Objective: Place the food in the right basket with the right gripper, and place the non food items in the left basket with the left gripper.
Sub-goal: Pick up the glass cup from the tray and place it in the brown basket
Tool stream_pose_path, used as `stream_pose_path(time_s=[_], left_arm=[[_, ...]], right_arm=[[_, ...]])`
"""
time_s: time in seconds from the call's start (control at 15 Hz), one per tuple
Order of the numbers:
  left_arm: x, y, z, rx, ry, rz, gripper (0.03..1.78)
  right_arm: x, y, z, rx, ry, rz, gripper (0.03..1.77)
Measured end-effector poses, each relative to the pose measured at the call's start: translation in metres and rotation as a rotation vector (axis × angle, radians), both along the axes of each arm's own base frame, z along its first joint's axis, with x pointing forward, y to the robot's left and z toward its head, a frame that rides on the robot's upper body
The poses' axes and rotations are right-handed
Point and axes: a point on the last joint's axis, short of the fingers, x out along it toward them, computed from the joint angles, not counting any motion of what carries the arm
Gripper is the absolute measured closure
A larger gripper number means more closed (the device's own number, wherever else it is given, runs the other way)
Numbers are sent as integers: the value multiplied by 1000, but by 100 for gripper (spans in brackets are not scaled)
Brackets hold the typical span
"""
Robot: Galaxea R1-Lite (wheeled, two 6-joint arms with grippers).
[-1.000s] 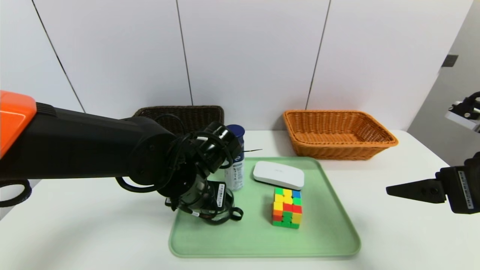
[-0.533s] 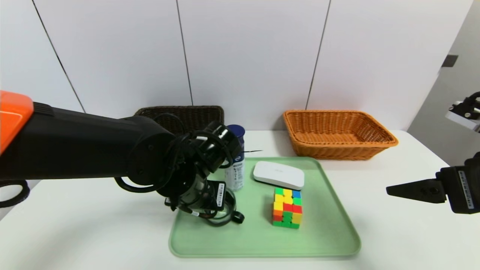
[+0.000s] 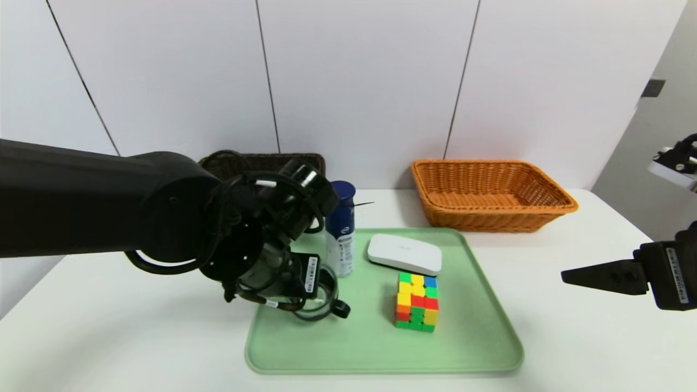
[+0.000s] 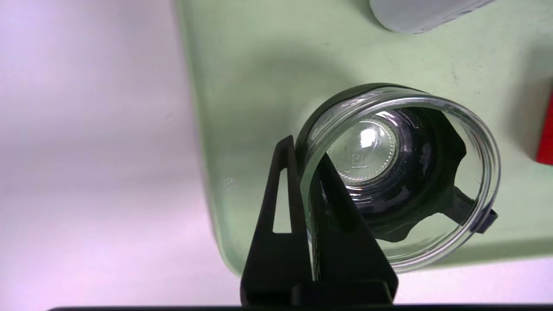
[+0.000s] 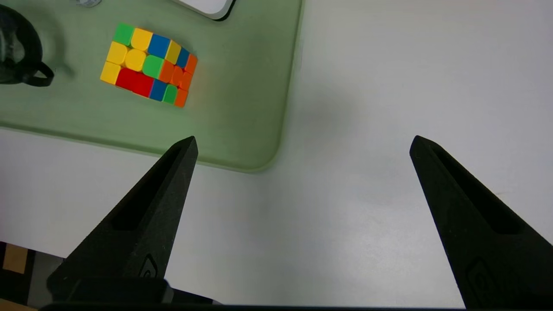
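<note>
In the left wrist view, my left gripper [image 4: 304, 151] is shut on the rim of the clear glass cup [image 4: 432, 129], one finger inside and one outside. The head view shows the cup [image 3: 325, 296] with its black handle at the near left of the green tray [image 3: 479, 337], mostly behind my left wrist. Behind the cup stands the blue-capped bottle [image 3: 341, 228]. The white case [image 3: 404, 253] and the puzzle cube [image 3: 417, 302] lie mid-tray. The dark brown basket [image 3: 272, 166] is partly hidden behind my left arm. My right gripper [image 5: 304, 144] hovers open over bare table right of the tray.
The orange wicker basket [image 3: 561, 202] stands at the back right against the wall. The white table [image 3: 136, 337] stretches on both sides of the tray. The cube [image 5: 149, 65] also shows in the right wrist view.
My left gripper has closed on the cup's rim. The left arm has shifted a little left and up, taking the cup with it. The right arm has not moved.
</note>
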Motion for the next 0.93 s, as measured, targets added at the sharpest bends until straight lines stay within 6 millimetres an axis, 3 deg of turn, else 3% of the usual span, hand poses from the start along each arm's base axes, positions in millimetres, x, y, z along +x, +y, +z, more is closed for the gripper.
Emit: stream_pose_path(time_s=[0.27,0.4,0.73,0.93], left_arm=[[-18,25,37,-23,-81,-34,172],[-18,45,54,-8,-149,-48,172],[9,91,111,50,-360,-6,172],[33,105,121,105,-408,24,172]], right_arm=[[-2,-1,-1,0,2,0,10],[-3,-1,-1,1,1,0,10],[-6,-1,1,3,-11,6,10],[-10,-2,3,4,-25,19,10]])
